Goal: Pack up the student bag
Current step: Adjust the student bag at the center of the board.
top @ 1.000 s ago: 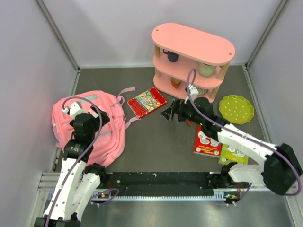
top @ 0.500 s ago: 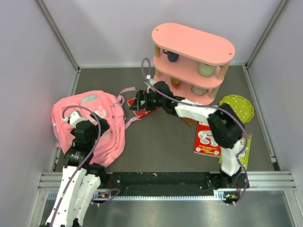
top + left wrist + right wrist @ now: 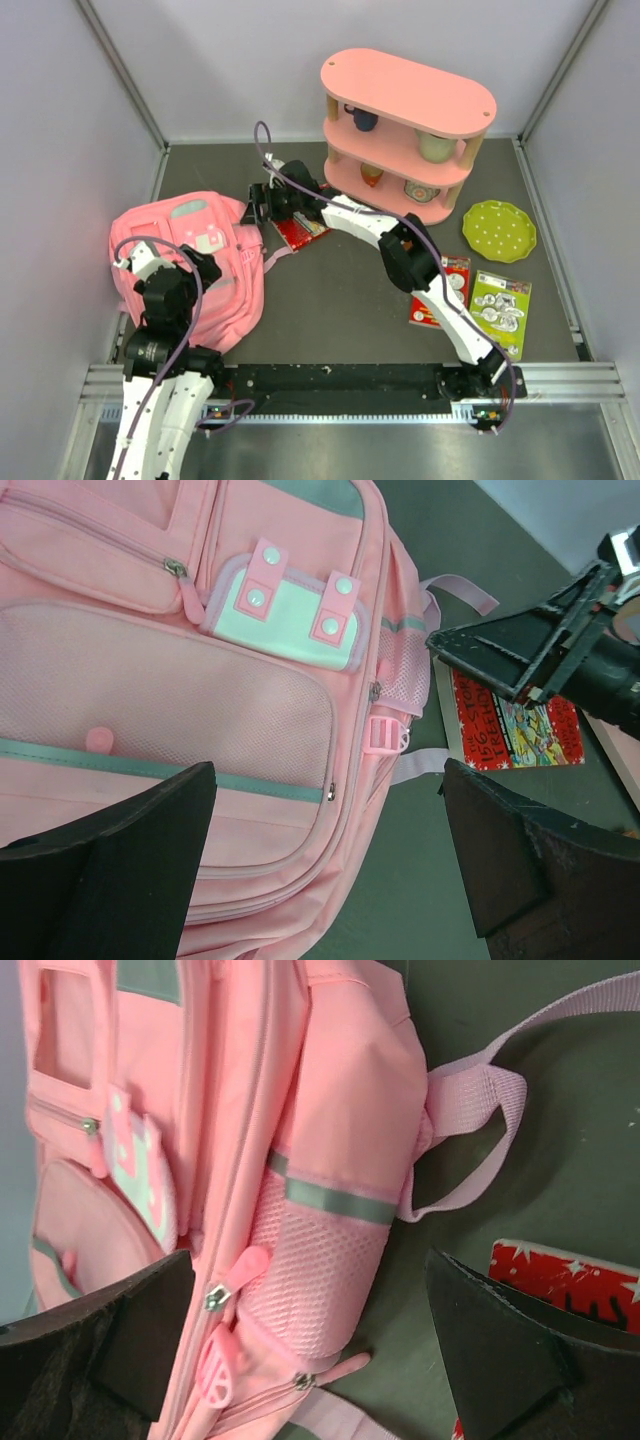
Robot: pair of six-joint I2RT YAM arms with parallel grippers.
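Right pincer [image 3: 310, 1300]: spread wide, nothing held. It hangs over the right flank of the student bag [image 3: 330, 1090], with the mesh side pocket and a pink zip pull [image 3: 240, 1265] lying between its fingers.

Left pincer [image 3: 327, 770]: likewise wide open and empty, above the bag's front pocket.

Student bag: lies flat, front up, at the left of the bench [image 3: 340, 300]; its zips look closed.

Red book [image 3: 510, 730]: flat on the bench just right of the bag, beside a strap.

White-and-red book [image 3: 440, 290] and green book [image 3: 500, 310]: near right, well apart from the bag.

Step in hand, by your likely reading: opening the bag, with nothing packed yet.

Next move: you lower the right pincer onto the zip pull and pinch it squarely. You steady the fabric with the left so the bag does not drag along.
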